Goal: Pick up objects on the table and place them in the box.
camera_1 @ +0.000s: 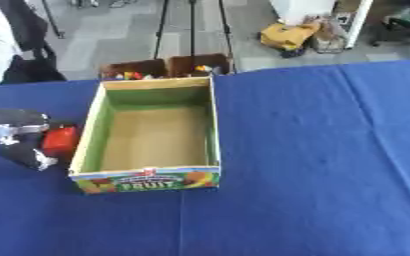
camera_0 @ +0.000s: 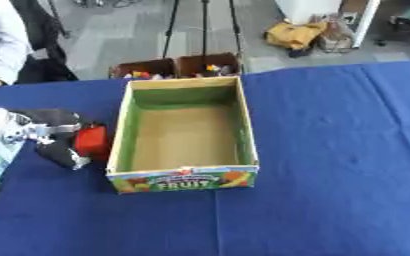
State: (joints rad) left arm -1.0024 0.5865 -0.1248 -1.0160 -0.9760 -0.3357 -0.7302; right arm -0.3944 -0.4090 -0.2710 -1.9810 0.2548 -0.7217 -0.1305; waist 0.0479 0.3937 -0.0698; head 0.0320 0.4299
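Left hand [camera_0: 55,137] near the table's [camera_0: 331,150] left edge, fingers curled around a red object [camera_0: 92,140], which sits between the fingers and thumb, just beside the box's [camera_0: 246,130] left wall. Box interior bare; blue cloth right of the box open.

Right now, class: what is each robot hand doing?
Left hand: shut on a small red object, left of the cardboard fruit box.
Right hand: not in view.
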